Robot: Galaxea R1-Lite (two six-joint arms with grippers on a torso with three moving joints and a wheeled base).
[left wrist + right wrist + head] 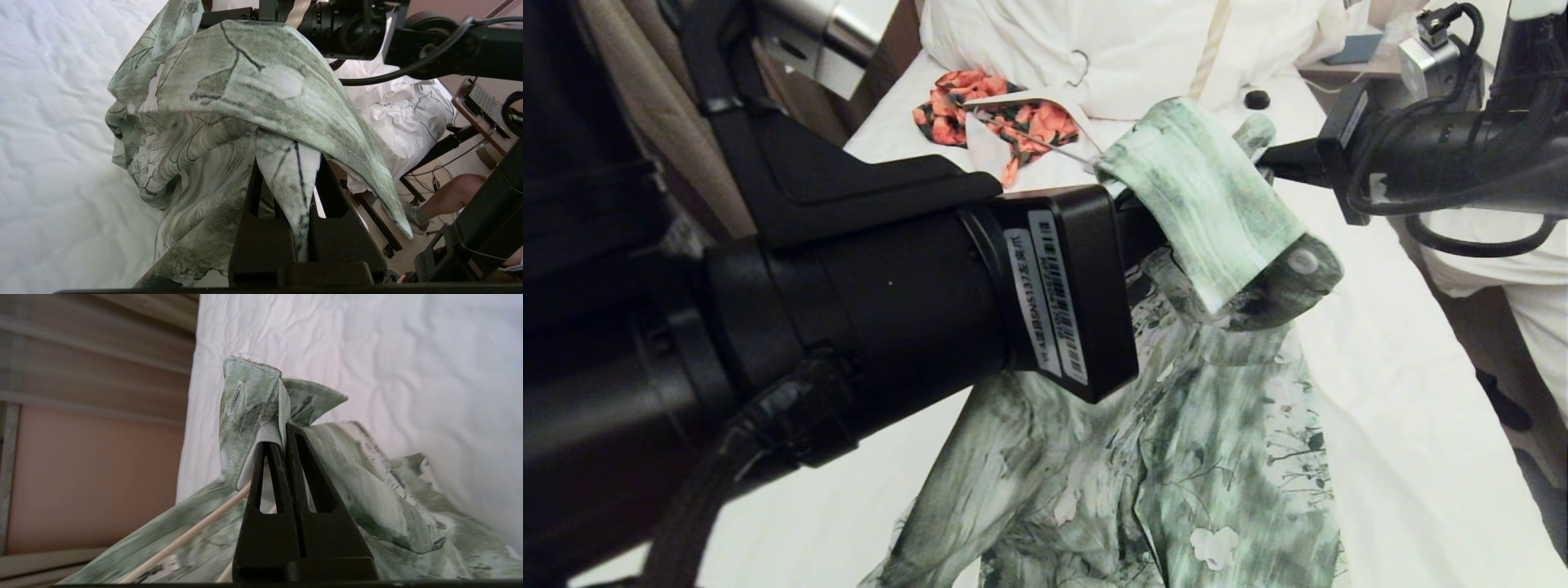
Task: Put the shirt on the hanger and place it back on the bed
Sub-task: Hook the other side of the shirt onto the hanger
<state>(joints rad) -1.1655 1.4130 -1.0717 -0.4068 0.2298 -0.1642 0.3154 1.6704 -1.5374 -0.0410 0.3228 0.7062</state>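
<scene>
White sheet covers the bed, which runs away from the robot toward bunched duvet and pillows at its head, with a neighbouring heap of white bedding off to one side. Across the near half of the sheet lies the green-and-white floral shirt, its lower body spread flat while its collar end is lifted clear of the bed between the 2 arms. The left gripper has its jaws pressed together on a fold of collar fabric, and the right gripper is likewise clamped tight on the buttonhole edge of the shirt near the neck. A thin cream rod of the hanger shows in the right wrist view, running under the shirt's edge just beside that gripper. The step in hand looks to be working the shirt's neck over the hanger; the next move probably calls for keeping the opening spread while a shoulder is seated on the wire, without dragging the cloth off. Farther up the bed lies an orange-and-black floral garment. White barcode labels on the left arm's housing carry small print too fine to read with confidence.
</scene>
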